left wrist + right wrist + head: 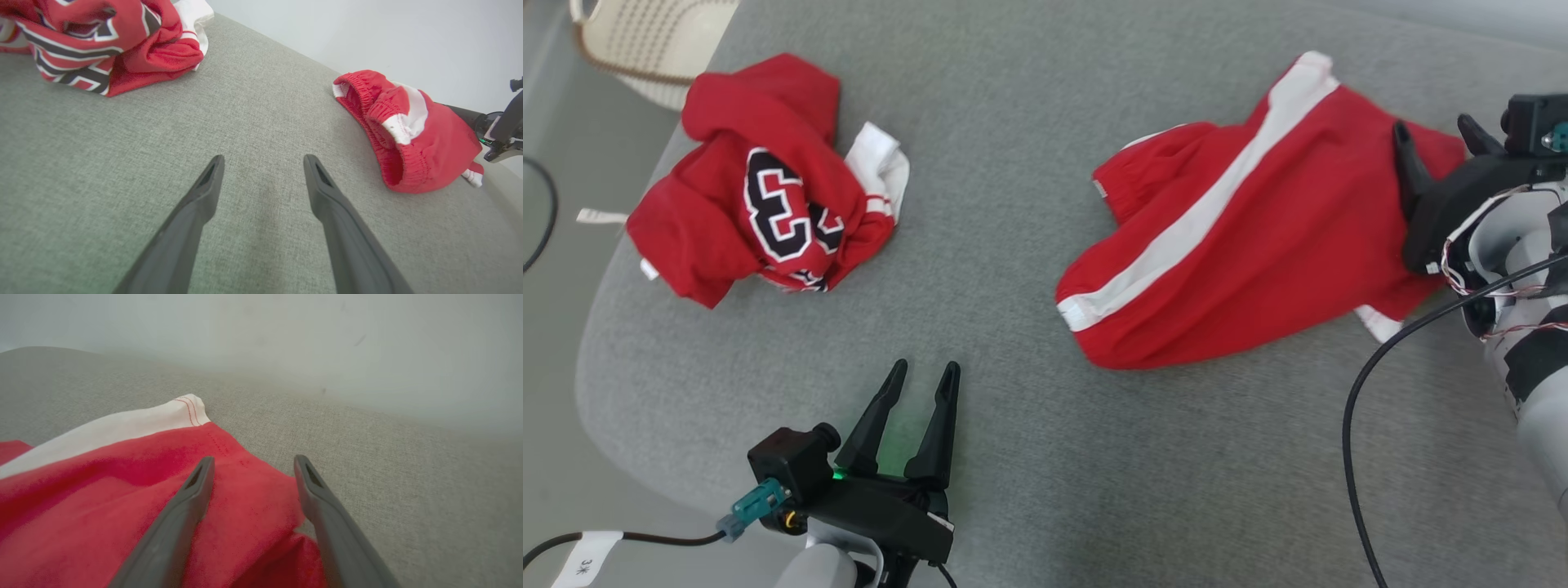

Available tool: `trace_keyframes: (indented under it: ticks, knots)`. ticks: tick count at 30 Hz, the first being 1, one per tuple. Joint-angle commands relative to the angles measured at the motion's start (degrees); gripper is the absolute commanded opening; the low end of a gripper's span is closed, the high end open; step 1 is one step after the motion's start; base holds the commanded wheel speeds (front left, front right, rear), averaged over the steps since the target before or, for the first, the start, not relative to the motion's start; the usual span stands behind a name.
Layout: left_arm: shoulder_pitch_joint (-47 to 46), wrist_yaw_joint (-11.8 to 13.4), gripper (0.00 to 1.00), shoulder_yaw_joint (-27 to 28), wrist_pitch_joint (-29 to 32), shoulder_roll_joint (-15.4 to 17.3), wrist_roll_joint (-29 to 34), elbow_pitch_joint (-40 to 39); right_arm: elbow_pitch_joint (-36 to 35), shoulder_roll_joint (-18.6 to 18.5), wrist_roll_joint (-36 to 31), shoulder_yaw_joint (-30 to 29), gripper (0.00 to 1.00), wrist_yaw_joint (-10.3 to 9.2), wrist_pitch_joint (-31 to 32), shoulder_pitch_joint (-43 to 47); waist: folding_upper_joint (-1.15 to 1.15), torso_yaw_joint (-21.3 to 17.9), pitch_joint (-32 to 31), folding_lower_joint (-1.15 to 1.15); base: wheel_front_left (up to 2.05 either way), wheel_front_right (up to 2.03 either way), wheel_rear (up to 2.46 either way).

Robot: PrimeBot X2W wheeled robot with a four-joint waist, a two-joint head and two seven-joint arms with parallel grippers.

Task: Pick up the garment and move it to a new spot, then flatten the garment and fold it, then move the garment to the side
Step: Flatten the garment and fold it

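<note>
The garment [1241, 237], red shorts with a white side stripe, lies loosely spread on the right of the grey cushioned surface [1013, 204]. My right gripper [1433, 131] stands open over its far right edge, nothing between the fingers; in the right wrist view the right gripper [253, 461] hovers just above the red cloth [122, 490] near its white-trimmed corner. My left gripper [925, 367] is open over bare surface near the front edge. The left wrist view has the left gripper [263, 161] empty, with the shorts [425, 139] off to the right.
A crumpled red jersey [760, 188] with a black-and-white number lies at the far left, also seen in the left wrist view as the jersey [102, 36]. A pale woven basket [645, 49] stands beyond the surface's left corner. A black cable [1356, 425] hangs by my right arm.
</note>
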Motion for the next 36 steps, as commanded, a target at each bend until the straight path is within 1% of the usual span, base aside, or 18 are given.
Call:
trace_keyframes:
  ticks: [1, 6, 7, 8, 9, 10, 11, 12, 13, 18, 19, 20, 22, 28, 30, 32, 36]
  knots:
    - [-0.5, -0.2, 1.0, -0.3, -0.1, 0.0, -0.3, -0.3, 1.6, -0.5, 1.1, 0.6, 1.0, -0.06, 0.7, -0.8, -0.01, 3.0, 2.9, -0.01, 0.0, 0.0, 0.0]
    - [-0.6, 0.1, 1.0, 0.0, -0.1, 0.0, -0.7, -0.8, 5.3, -0.3, 2.9, 1.0, 1.0, -0.06, 1.3, -1.0, -0.01, 3.4, 3.6, -0.01, 0.0, 0.0, 0.0]
    - [-0.7, 0.1, 1.0, 0.0, -0.1, 0.0, -0.6, -0.9, 5.8, -0.3, 2.8, 1.3, 0.95, -0.06, 1.0, -1.1, -0.01, 3.4, 3.8, -0.01, 0.0, 0.0, 0.0]
    - [-0.8, 0.1, 1.0, 0.1, -0.1, 0.0, -0.6, -1.0, 6.1, -0.3, 2.7, 1.7, 0.73, -0.06, 0.8, -1.2, -0.01, 3.4, 3.9, -0.01, 0.0, 0.0, 0.0]
    - [-0.9, 0.1, 1.0, 0.3, -0.1, 0.0, -0.5, -1.2, 6.3, 0.0, 3.0, 1.9, 0.42, -0.06, 0.3, -1.2, -0.01, 3.3, 4.0, -0.01, 0.0, 0.0, 0.0]
    - [-0.9, 0.2, 1.0, 0.6, -0.1, 0.0, -0.3, -1.4, 6.4, 0.3, 3.2, 2.1, 0.32, -0.06, -0.3, -1.3, -0.01, 3.2, 4.0, -0.01, 0.0, 0.0, 0.0]
    - [-0.9, 0.2, 1.0, 0.9, -0.1, 0.0, -0.2, -1.7, 6.4, 0.6, 3.4, 2.4, 0.02, -0.06, -1.0, -1.5, -0.01, 3.0, 4.1, -0.01, 0.0, 0.0, 0.0]
    - [-0.7, 0.3, 1.0, 1.2, -0.1, 0.0, -0.1, -1.8, 6.2, 1.0, 3.7, 2.6, 0.0, -0.06, -1.7, -1.6, -0.01, 2.7, 4.1, -0.01, 0.0, 0.0, 0.0]
    - [-0.7, 0.3, 1.0, 1.2, -0.1, 0.0, -0.1, -1.8, 6.2, 1.0, 3.7, 2.6, 0.0, -0.06, -1.7, -1.6, -0.01, 2.7, 4.1, -0.01, 0.0, 0.0, 0.0]
    - [0.1, 0.3, 1.0, 1.9, -0.1, 0.0, 0.9, -1.8, 5.0, 1.5, 5.3, 3.6, 0.0, -0.06, -5.6, -1.7, -0.01, 0.9, 2.8, -0.01, 0.0, 0.0, 0.0]
    - [0.4, 0.2, 1.0, 2.0, -0.1, 0.0, 1.0, -1.5, 4.6, 1.8, 6.1, 3.5, 0.0, -0.06, -6.2, -1.4, -0.01, 0.4, 2.3, -0.01, 0.0, 0.0, 0.0]
    - [0.6, 0.0, 1.0, 2.1, -0.1, 0.0, 1.1, -1.2, 3.3, 2.3, 8.4, 3.2, 0.0, -0.06, -7.2, -0.4, -0.01, -0.7, 0.9, -0.01, 0.0, 0.0, 0.0]
    - [0.7, -0.1, 1.0, 2.1, -0.1, 0.0, 1.2, -1.1, 2.2, 2.6, 9.6, 3.3, 0.0, -0.06, -7.5, 0.2, -0.01, -1.3, 0.3, -0.01, 0.0, 0.0, 0.0]
    - [2.4, -0.3, 1.0, 2.4, -0.1, 0.0, 1.8, 0.1, -6.2, 0.6, 13.2, 5.9, 0.0, -0.06, -9.2, 5.2, -0.01, -6.2, -4.7, -0.01, 0.0, 0.0, 0.0]
    - [2.7, -0.3, 1.0, 2.4, -0.1, 0.0, 2.3, 0.3, -9.6, -0.2, 14.3, 5.8, 0.0, -0.06, -9.4, 7.8, -0.01, -7.8, -6.2, -0.01, 0.0, 0.0, 0.0]
    - [3.5, -0.3, 1.0, 2.5, -0.1, 0.0, 2.7, 0.7, -13.9, -1.2, 15.2, 4.0, 0.0, -0.06, -9.5, 10.7, -0.01, -9.5, -7.7, -0.01, 0.0, 0.0, 0.0]
    - [4.7, -0.4, 1.0, 2.9, -0.1, 0.0, 3.2, 1.3, -21.9, -2.1, 13.8, 0.0, 0.0, -0.06, -9.5, 20.3, -0.01, -12.5, -10.3, -0.01, 0.0, 0.0, 0.0]
